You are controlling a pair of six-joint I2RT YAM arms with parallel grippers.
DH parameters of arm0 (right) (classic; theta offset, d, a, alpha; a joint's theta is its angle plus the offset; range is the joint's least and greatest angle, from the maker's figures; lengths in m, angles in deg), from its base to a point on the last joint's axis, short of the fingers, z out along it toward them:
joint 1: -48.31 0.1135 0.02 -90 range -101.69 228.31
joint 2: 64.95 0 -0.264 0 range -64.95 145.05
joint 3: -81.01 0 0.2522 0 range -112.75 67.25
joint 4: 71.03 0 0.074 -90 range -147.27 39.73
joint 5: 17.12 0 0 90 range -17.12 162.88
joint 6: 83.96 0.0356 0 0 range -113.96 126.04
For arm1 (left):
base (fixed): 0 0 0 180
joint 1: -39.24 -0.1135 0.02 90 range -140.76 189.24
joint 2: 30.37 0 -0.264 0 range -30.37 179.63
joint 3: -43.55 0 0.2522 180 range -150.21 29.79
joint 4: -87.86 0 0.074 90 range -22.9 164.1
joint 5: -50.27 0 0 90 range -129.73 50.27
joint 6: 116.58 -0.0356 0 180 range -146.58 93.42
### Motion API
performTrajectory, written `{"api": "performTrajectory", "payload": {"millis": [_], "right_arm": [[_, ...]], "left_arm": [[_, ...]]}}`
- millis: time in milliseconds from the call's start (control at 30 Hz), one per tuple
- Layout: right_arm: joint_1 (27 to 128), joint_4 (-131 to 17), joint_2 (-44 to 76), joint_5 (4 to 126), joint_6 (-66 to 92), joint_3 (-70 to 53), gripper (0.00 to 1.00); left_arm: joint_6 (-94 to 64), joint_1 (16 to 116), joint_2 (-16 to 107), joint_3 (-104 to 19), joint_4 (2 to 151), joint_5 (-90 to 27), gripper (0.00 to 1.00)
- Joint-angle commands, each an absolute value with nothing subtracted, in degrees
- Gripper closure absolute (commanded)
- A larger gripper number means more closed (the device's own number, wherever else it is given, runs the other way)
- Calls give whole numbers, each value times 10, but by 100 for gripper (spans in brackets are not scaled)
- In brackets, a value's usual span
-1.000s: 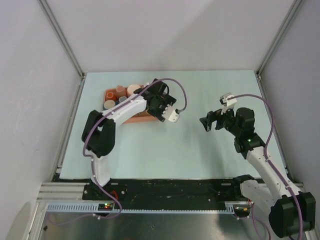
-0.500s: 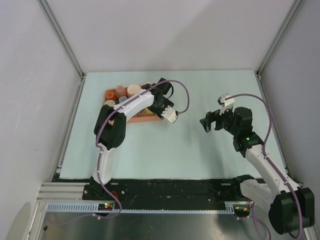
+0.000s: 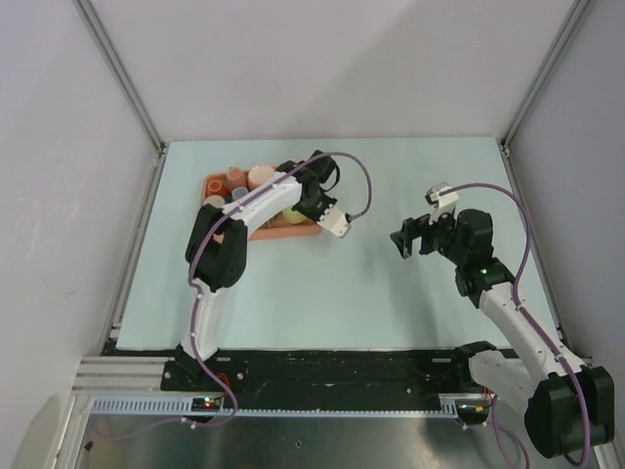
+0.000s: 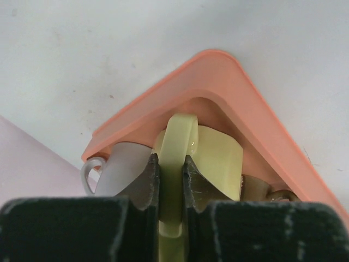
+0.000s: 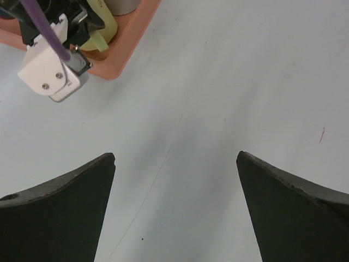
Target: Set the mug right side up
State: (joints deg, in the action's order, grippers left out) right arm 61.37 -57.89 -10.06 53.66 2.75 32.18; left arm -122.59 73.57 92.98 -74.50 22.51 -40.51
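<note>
One yellow mug (image 4: 218,161) sits in a corner of the single orange tray (image 4: 256,123), on the far left of the counter (image 5: 245,76). The left gripper (image 4: 170,164) is clenched on the mug's handle (image 4: 181,134). One white mug (image 4: 122,164) stands just beside it. Overhead, at least five cups (image 3: 235,177) show beyond the arm. The right gripper (image 5: 175,157) hangs over the counter, spread wide and holding nothing.

Bright, even, diffuse light w/ soft shadows. Top view sharp. Left wrist cam: fingers (image 4: 143,188) out of focus, faint sheen on mug (image 4: 218,161).
</note>
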Motion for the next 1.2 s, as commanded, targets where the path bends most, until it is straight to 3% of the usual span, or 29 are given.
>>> {"api": "performTrajectory", "payload": {"millis": [0,133,300,567,767,1167], "right_arm": [[611,-601,-126,538,40,300,0],[562,-593,-138,478,115,275,0],[493,-580,-120,385,261,221,0],[547,-707,-63,296,428,151,0],[616,-789,-14,295,481,72,0],[693,-827,74,288,502,5,24]], "left_arm": [[-1147,734,893,-819,224,-344,100],[-1048,733,869,-883,224,-283,100],[-800,715,852,-1015,225,-172,100],[-449,703,811,-1126,276,-85,100],[-354,700,777,-1129,291,-29,100],[-326,709,737,-1104,301,35,100]]}}
